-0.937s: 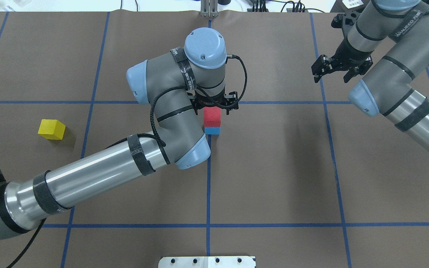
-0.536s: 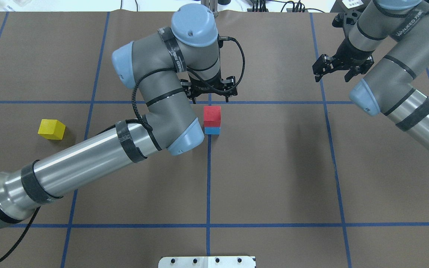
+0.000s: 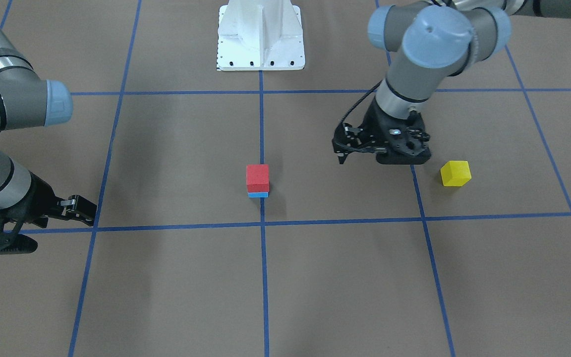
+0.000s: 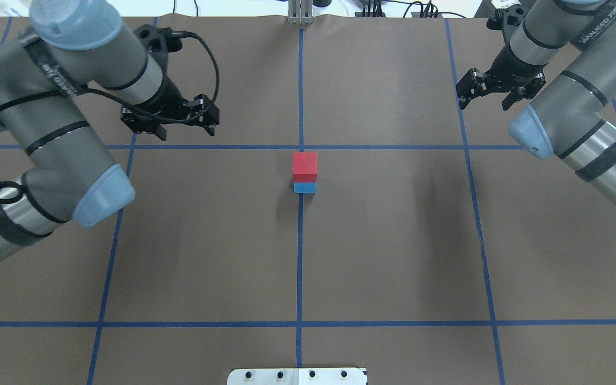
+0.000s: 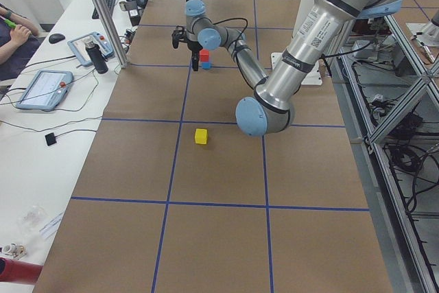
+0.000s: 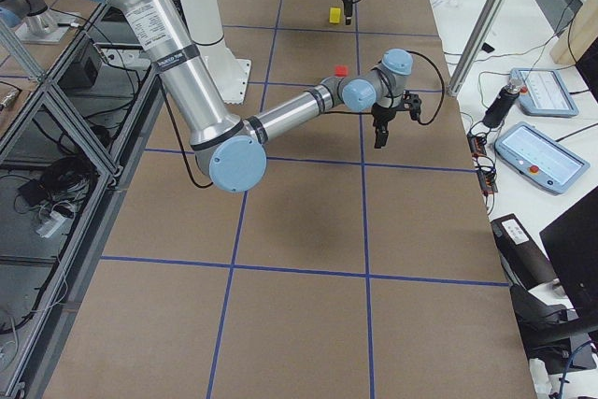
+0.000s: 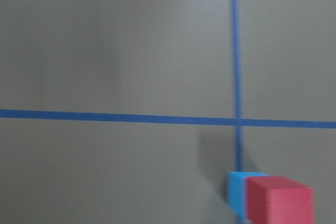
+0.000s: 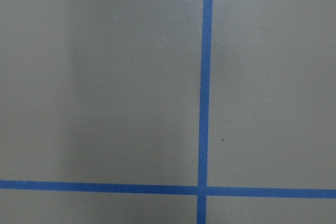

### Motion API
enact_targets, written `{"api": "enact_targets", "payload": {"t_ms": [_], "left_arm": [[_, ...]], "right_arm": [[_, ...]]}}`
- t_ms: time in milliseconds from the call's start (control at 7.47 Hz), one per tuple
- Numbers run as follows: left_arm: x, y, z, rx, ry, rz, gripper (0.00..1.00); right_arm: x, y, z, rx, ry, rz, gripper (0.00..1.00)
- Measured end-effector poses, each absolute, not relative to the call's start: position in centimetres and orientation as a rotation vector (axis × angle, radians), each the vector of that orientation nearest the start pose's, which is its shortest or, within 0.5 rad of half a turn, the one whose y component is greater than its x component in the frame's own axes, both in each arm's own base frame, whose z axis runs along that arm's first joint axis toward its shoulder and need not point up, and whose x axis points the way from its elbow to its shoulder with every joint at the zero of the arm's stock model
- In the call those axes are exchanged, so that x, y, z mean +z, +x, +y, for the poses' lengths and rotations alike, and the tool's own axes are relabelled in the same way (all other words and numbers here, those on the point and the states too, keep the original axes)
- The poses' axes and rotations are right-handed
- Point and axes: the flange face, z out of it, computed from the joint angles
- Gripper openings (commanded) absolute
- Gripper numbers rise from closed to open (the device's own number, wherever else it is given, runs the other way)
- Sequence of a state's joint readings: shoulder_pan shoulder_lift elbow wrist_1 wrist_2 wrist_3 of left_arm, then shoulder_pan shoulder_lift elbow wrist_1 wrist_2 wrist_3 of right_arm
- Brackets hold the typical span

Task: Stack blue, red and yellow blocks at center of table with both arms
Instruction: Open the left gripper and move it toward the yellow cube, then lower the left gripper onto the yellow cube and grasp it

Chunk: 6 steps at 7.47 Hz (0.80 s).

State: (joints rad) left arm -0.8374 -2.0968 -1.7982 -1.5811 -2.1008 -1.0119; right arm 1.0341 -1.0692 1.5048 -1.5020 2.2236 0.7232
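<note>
The red block (image 4: 305, 167) sits on the blue block (image 4: 304, 187) at the table's (image 4: 393, 240) centre crossing; both also show low in the left wrist view, red block (image 7: 280, 200) and blue block (image 7: 237, 191). The yellow block (image 3: 455, 173) lies alone on the robot's left side, hidden under the left arm in the overhead view. My left gripper (image 4: 179, 131) hangs open and empty, well left of the stack and about midway to the yellow block, left gripper (image 3: 379, 158). Far off to the right, my right gripper (image 4: 483, 104) is open and empty.
A white bolted pedestal (image 3: 260, 34) stands at the robot's edge of the table. Beyond the far edge is a side table with tablets (image 5: 42, 88) and a person's hand (image 5: 17, 32). Blue tape lines divide the brown surface.
My left arm has drawn away from the red-on-blue stack, swinging left and up; it now covers the yellow block in the overhead view. The right gripper has drifted slightly farther back.
</note>
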Motion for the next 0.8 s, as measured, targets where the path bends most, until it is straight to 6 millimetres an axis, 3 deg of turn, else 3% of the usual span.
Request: {"api": "enact_targets", "payload": {"t_ms": [268,402,536,803], "left_arm": [[35.6,31.2,-51.4,0.053,0.114,0.799,1.00],[39.6,29.7,-50.4,0.079,0.120,0.783,1.00],[42.4,28.6,-49.6,0.082,0.124,0.779,1.00],[45.2,28.0,-48.9,0.069,0.109,0.766,1.00]], "right_arm": [[39.1,-28.8,-62.6,0.013,0.025,-0.803,0.99],[39.1,-28.8,-62.6,0.014,0.026,-0.802,0.99],[39.2,-28.7,-62.6,0.014,0.026,-0.801,1.00],[39.5,-28.7,-62.6,0.015,0.023,-0.799,0.99]]}}
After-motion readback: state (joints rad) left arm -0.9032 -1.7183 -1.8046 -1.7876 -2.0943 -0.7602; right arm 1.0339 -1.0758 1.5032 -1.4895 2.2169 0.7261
